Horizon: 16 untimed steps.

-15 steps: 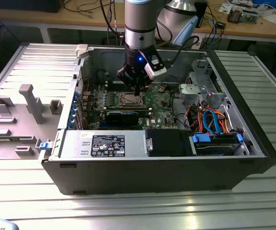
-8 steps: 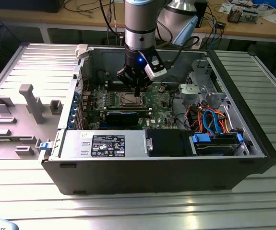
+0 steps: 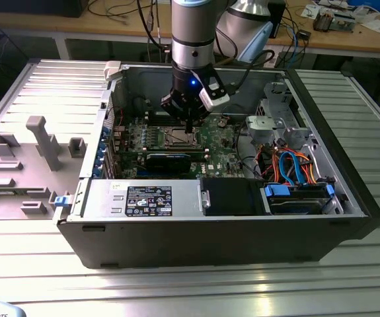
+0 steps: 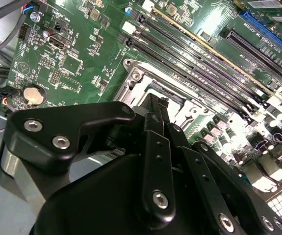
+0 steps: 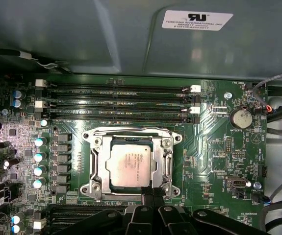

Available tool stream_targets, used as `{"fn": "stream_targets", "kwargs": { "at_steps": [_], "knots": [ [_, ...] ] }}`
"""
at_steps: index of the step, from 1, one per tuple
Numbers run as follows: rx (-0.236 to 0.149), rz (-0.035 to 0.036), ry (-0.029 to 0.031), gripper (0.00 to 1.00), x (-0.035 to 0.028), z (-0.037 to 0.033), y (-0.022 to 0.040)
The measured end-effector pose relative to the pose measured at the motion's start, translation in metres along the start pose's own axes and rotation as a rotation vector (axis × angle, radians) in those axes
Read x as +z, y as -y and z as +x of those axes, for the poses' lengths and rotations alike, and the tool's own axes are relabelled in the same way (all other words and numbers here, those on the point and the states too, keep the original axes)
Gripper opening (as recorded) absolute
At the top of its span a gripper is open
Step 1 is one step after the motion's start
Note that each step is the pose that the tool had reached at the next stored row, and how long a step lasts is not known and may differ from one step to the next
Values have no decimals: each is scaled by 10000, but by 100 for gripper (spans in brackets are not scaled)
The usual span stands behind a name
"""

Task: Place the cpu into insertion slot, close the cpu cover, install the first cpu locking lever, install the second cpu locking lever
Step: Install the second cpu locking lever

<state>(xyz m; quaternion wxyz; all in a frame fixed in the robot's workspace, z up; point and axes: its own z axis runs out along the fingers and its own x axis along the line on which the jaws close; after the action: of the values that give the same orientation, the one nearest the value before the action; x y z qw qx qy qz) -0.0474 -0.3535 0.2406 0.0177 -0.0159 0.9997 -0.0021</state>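
Note:
In the first wrist view the cpu [image 5: 129,165], a square chip with a dull silver top, lies flat in the insertion slot [image 5: 92,188] on the green board. The cpu cover [image 5: 131,136], a silver frame with a square window, lies down around the chip. My gripper [image 5: 149,192] is at the slot's edge, fingers together and shut, with nothing visible between them. In the second wrist view my gripper [image 4: 155,100] reaches down onto the insertion slot [image 4: 133,76] and hides most of it. From outside, my gripper [image 3: 188,127] hangs straight over the insertion slot [image 3: 178,138]. Whether the levers are latched I cannot tell.
Long black memory slots [image 5: 116,100] run beside the socket, and a coin battery [image 5: 240,117] sits off to one side. The case wall [image 5: 106,34] rises behind the board. A drive cage [image 3: 275,122] and cables [image 3: 289,165] fill the exterior view's right; a power supply [image 3: 143,198] lies in front.

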Motion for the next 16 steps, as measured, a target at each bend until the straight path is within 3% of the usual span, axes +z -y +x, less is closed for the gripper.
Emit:
{"fn": "stream_targets", "kwargs": {
  "at_steps": [9,13,16],
  "knots": [
    [-2,1,-1,11,0,-2,12],
    [3,1,-1,11,2,2,110],
    [15,-1,-42,11,2,4,176]
  ]
}}
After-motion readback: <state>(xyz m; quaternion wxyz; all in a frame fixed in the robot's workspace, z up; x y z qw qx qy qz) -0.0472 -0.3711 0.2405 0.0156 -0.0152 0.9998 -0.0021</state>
